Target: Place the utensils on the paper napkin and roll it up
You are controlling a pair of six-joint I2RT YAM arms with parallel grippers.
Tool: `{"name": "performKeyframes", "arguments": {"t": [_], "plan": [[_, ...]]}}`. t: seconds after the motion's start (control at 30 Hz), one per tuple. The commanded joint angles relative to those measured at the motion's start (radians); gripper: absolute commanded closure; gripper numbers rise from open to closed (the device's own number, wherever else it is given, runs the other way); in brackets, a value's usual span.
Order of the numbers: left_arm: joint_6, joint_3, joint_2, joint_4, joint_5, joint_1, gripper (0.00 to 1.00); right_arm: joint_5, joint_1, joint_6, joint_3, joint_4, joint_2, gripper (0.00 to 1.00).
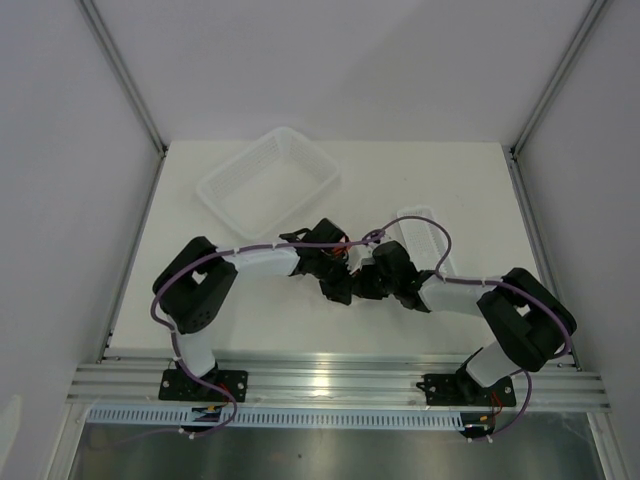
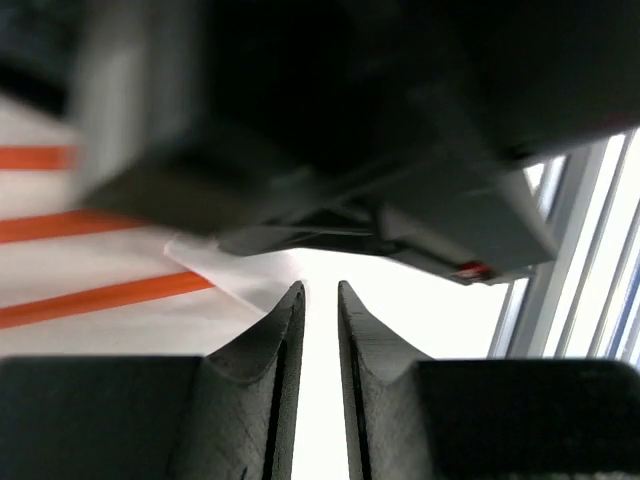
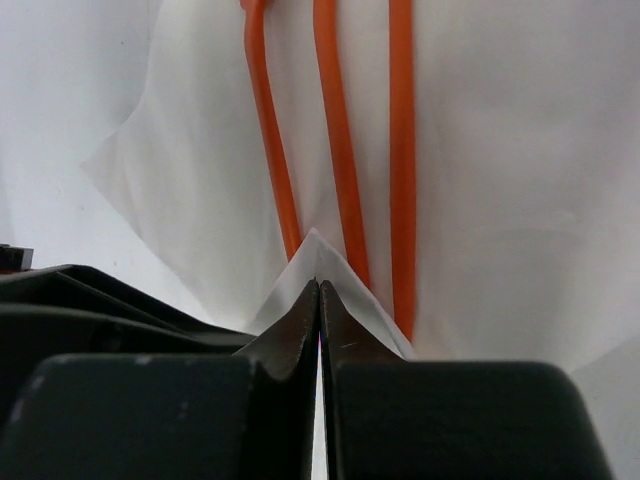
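A corner of the paper napkin (image 3: pixel 200 180) is grasped by the right hand (image 3: pixel 319 285); it should be rolled tightly over the utensils (image 3: pixel 340 150); the left hand (image 2: pixel 320 290) is slightly released, empty.

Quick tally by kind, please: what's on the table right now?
Orange utensils: 3
Paper napkin: 1
White mesh basket: 1
Narrow white tray: 1
Total: 6
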Motion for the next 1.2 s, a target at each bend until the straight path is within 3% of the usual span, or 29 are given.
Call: {"name": "performKeyframes", "arguments": {"t": [0.0, 0.37, 0.77, 0.97, 1.17], "plan": [[-0.057, 0.009, 0.013, 0.038, -0.045, 0.002, 0.77, 0.005, -0.006, 0.026, -0.014, 0.033, -0.033, 1.00], [-0.042, -0.002, 0.023, 0.059, -0.217, -0.021, 0.76, 0.040, -0.011, 0.046, -0.014, -0.010, -0.108, 1.00], [-0.051, 0.001, 0.049, 0.046, -0.226, -0.030, 0.76, 0.094, -0.037, 0.028, 0.006, -0.125, -0.176, 1.00], [-0.049, 0.001, 0.059, 0.041, -0.231, -0.030, 0.76, 0.200, -0.069, 0.029, 0.017, -0.260, -0.283, 1.00], [-0.037, -0.001, 0.059, 0.046, -0.240, -0.030, 0.76, 0.254, -0.091, 0.073, -0.008, -0.289, -0.378, 0.95]]}}
